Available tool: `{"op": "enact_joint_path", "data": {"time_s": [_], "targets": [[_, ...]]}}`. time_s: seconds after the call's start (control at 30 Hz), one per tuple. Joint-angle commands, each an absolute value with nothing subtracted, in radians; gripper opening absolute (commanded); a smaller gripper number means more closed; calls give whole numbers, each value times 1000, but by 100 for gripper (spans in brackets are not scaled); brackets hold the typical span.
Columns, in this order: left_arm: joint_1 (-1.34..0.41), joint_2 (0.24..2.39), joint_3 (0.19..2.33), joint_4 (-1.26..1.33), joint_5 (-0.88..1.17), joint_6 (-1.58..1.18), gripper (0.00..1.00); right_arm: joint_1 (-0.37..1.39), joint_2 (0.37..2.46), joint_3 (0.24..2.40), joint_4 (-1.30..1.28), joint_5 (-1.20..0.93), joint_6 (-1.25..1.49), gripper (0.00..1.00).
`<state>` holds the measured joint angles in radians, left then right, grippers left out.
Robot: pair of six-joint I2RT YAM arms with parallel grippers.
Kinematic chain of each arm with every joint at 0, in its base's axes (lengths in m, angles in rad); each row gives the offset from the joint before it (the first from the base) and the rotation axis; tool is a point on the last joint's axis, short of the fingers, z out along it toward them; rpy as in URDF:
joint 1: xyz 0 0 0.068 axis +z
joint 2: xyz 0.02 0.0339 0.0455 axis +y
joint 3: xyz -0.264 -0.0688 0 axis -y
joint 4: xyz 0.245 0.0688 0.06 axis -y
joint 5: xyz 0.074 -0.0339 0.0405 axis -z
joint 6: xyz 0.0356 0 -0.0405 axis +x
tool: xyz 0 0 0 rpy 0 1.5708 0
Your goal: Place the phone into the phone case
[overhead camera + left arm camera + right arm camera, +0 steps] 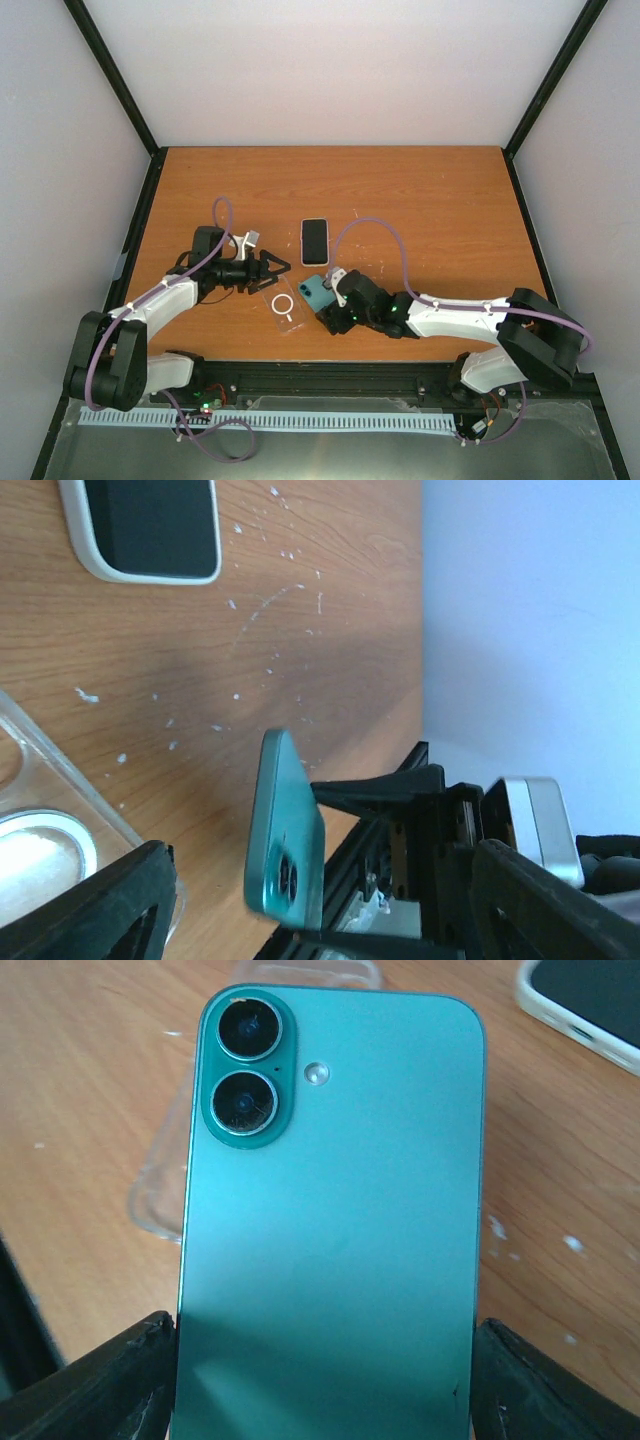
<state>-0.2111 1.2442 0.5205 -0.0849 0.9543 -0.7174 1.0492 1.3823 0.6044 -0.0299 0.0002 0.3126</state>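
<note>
A teal phone is held back-side up, tilted above the table, in my right gripper, which is shut on its sides. In the right wrist view the phone fills the frame between the fingers of the right gripper. A clear phone case with a white ring lies flat just left of the phone, and also shows in the left wrist view and behind the phone in the right wrist view. My left gripper is open and empty just above the case. Its wrist view shows the phone edge-on.
A second phone in a white case lies screen up behind the teal phone, also in the left wrist view and the right wrist view. The table's near edge has a black rail. White specks dot the wood.
</note>
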Motion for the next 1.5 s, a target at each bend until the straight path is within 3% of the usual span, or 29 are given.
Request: {"op": "enact_joint_path", "data": {"time_s": [0.0, 0.33, 0.73, 0.87, 0.97, 1.1, 1.3, 1.47], "targets": [[-213, 1272, 520, -29, 1054, -673, 79, 1104, 1381, 663, 76, -28, 219, 57], [-231, 1303, 519, -44, 1072, -638, 57, 1164, 1390, 690, 102, -17, 177, 57], [-270, 1301, 511, -35, 1070, -651, 2, 1172, 1364, 677, 105, 56, 177, 58], [-270, 1285, 509, -37, 1050, -693, 0, 1187, 1325, 692, 25, 177, 190, 90], [-270, 1273, 505, -41, 1024, -742, 0, 1229, 1302, 704, -24, 279, 166, 95], [-270, 1259, 493, -16, 1000, -842, 0, 1284, 1319, 729, -71, 365, 123, 92], [-270, 1203, 457, 4, 970, -971, 0, 1399, 1417, 818, -139, 546, 51, 69], [-270, 1146, 454, -43, 909, -1044, 0, 1454, 1498, 867, -178, 674, 13, 66]]}}
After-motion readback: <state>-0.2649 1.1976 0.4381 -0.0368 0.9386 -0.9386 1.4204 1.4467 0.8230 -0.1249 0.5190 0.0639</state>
